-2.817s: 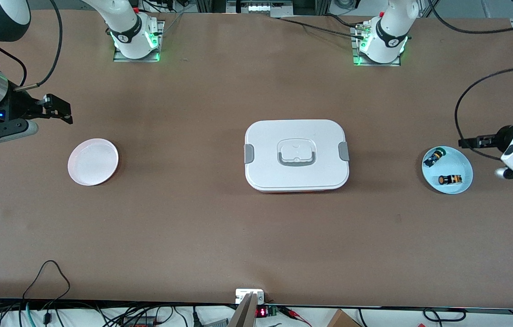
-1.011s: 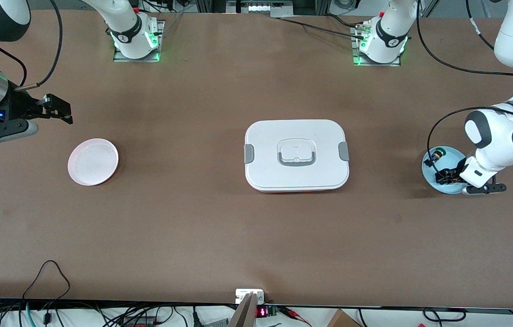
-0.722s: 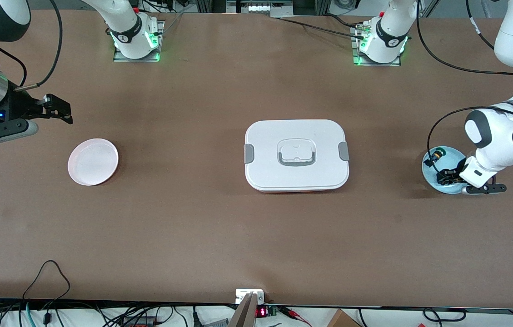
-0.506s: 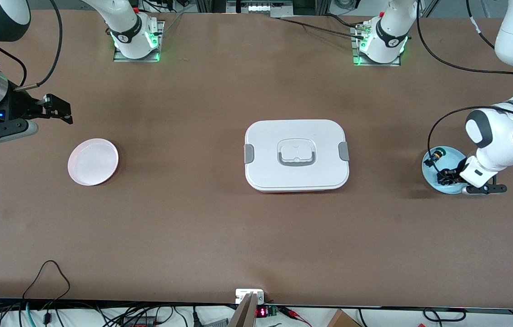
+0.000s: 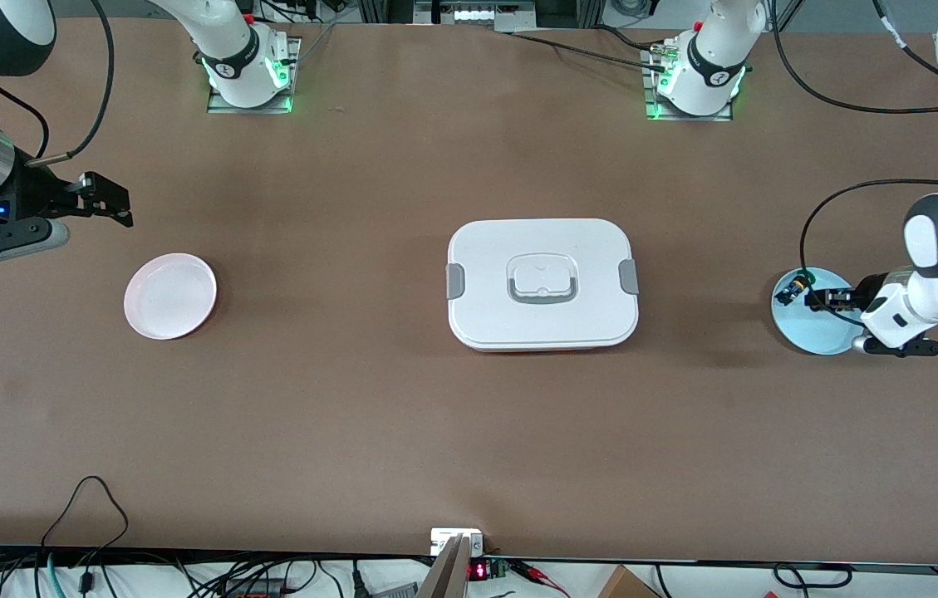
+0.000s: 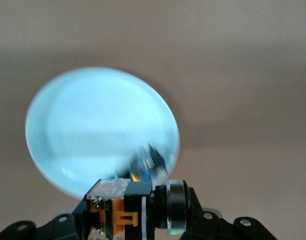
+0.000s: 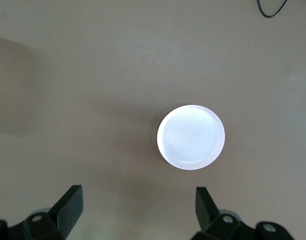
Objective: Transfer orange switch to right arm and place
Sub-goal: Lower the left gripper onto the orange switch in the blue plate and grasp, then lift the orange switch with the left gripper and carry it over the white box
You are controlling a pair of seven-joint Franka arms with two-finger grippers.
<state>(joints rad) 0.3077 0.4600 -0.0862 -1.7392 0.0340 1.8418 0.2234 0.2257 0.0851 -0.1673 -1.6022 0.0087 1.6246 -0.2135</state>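
The orange switch [image 5: 832,297] is a stubby black button with orange parts, gripped by my left gripper [image 5: 827,297] and held in the air over the light blue plate [image 5: 817,332] at the left arm's end of the table. The left wrist view shows the orange switch [image 6: 138,210] lying crosswise between the shut fingers of the left gripper [image 6: 138,220], with the blue plate [image 6: 88,130] below. My right gripper [image 5: 107,203] waits open and empty over the table beside the pink plate [image 5: 170,296]. In the right wrist view, nothing sits in the right gripper [image 7: 138,207], and the pink plate [image 7: 191,137] lies below.
A black switch with a green cap [image 5: 793,289] lies on the blue plate. It appears blurred as the green-capped switch [image 6: 150,162] in the left wrist view. A white lidded container [image 5: 542,282] sits mid-table. Cables [image 5: 86,498] trail at the table edge nearest the camera.
My left gripper shut on the orange switch in the blue plate and lifted it off the plate. The right arm has not moved.
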